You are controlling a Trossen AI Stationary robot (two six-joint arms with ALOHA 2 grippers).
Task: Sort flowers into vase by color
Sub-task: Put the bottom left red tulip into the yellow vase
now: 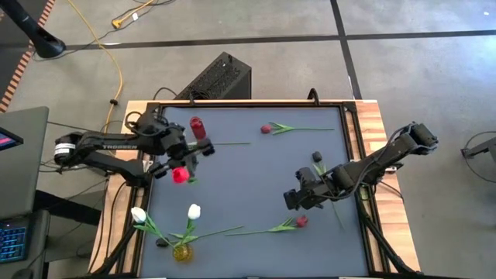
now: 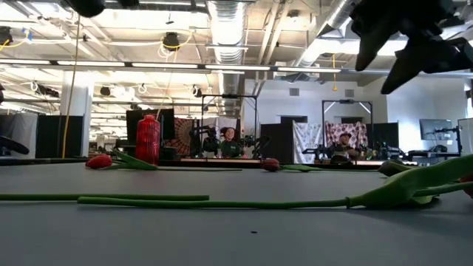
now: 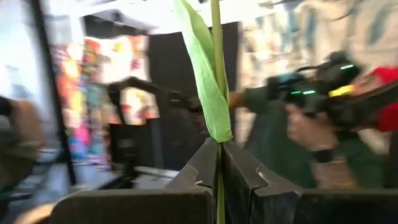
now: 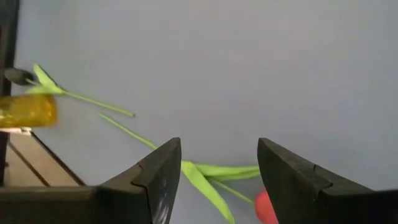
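Note:
My left gripper (image 1: pixel 198 153) is lifted near the red vase (image 1: pixel 198 128) and shut on a red tulip, whose head (image 1: pixel 180 175) stands high above the table. My right gripper (image 4: pixel 217 174) is open and hovers over a red tulip (image 1: pixel 301 221) lying flat near the near edge. Its leaves and head (image 4: pixel 264 205) show below the fingers without touching them. Two white tulips (image 1: pixel 194 211) stand with their stems in the yellow vase (image 1: pixel 182 252). Another red tulip (image 2: pixel 100 160) lies by the red vase (image 2: pixel 148 139). My left gripper pinches the tulip's thin stem (image 3: pixel 219 146) between its two fingers, just below the base of a long leaf (image 3: pixel 208 81). The fingers are about level and lie across the stem. The tulip stands roughly upright in the hold, lifted clear, with its head above the fingers.
A red tulip (image 1: pixel 266 129) lies near the far edge. A dark tulip (image 1: pixel 318 157) lies partly under the right arm. Long stems (image 2: pixel 222 201) cross the near part of the table. A black box (image 1: pixel 221 77) sits beyond the far edge, and people are in the room behind.

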